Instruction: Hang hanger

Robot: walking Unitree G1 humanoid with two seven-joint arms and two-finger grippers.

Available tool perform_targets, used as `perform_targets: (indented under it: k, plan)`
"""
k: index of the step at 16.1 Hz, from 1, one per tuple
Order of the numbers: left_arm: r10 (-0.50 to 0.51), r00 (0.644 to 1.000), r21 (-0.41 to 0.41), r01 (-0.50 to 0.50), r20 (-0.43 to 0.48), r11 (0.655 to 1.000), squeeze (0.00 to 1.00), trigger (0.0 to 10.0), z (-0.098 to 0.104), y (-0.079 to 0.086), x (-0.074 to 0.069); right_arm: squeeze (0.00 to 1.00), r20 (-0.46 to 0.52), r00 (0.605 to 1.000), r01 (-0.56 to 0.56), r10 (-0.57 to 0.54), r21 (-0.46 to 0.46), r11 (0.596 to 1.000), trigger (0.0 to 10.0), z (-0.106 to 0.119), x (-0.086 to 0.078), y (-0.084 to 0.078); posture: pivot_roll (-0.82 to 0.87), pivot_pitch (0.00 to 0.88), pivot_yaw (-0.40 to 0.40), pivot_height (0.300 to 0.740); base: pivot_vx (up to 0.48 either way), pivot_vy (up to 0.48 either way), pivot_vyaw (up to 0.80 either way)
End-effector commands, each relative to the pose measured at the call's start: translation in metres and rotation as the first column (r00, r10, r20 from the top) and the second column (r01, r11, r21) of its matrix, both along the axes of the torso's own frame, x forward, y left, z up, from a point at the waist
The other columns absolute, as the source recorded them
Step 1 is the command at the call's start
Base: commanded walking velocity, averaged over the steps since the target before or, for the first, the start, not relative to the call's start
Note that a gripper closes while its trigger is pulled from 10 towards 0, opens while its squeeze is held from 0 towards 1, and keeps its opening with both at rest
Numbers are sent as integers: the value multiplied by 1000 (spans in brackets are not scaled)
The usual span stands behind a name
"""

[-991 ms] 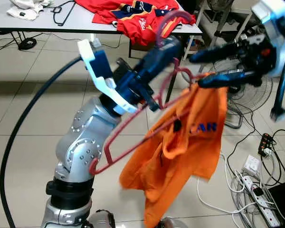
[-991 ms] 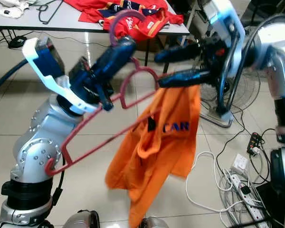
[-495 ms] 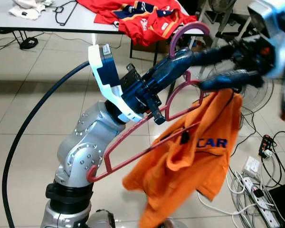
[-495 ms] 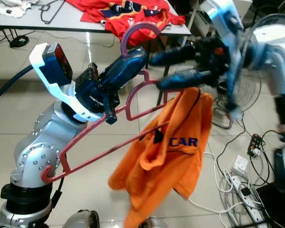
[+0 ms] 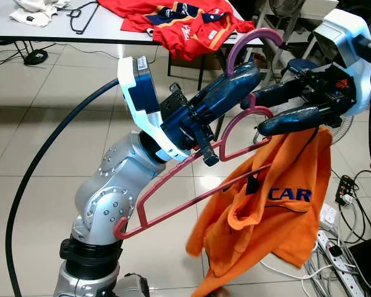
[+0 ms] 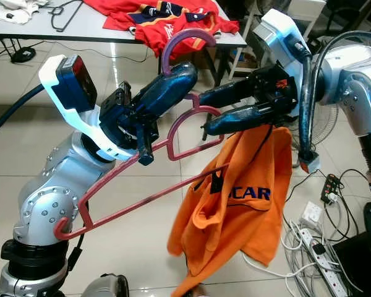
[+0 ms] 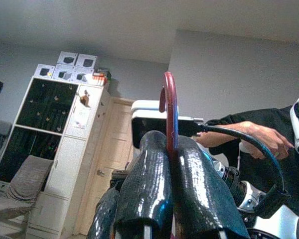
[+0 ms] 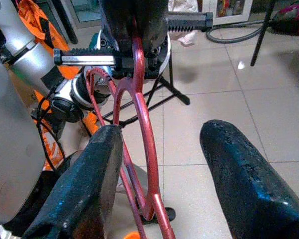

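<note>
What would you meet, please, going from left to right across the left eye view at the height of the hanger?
Silver left arm → left gripper clamped on the red plastic hanger → orange T-shirt → right gripper → white power strip on the floor.

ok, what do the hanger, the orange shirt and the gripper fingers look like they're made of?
Hanger: probably plastic or coated wire; thin dark red rod with a smooth, slightly glossy skin.
Orange shirt: soft knit fabric, matte; it drapes and folds, with blue printed letters.
Left gripper fingers: black, probably rubbery coating; lumpy surface with wet-looking highlights. The right gripper has the same finish.
</note>
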State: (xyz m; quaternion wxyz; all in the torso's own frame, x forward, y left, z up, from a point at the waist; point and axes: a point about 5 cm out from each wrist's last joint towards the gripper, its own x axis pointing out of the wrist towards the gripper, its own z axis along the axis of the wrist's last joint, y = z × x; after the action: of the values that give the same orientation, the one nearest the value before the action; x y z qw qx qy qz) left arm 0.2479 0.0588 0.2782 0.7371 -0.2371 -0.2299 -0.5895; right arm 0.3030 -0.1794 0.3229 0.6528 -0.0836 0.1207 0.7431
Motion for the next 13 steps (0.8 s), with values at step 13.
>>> perform_targets:
  k: [13]
  plan:
    - [-73,995,-27,75,66,997,0,0,9,-9,-15,0,-36,997,-71,70,-20,997,0,0,-9,2,-129,71,-107,740,0,0,0]
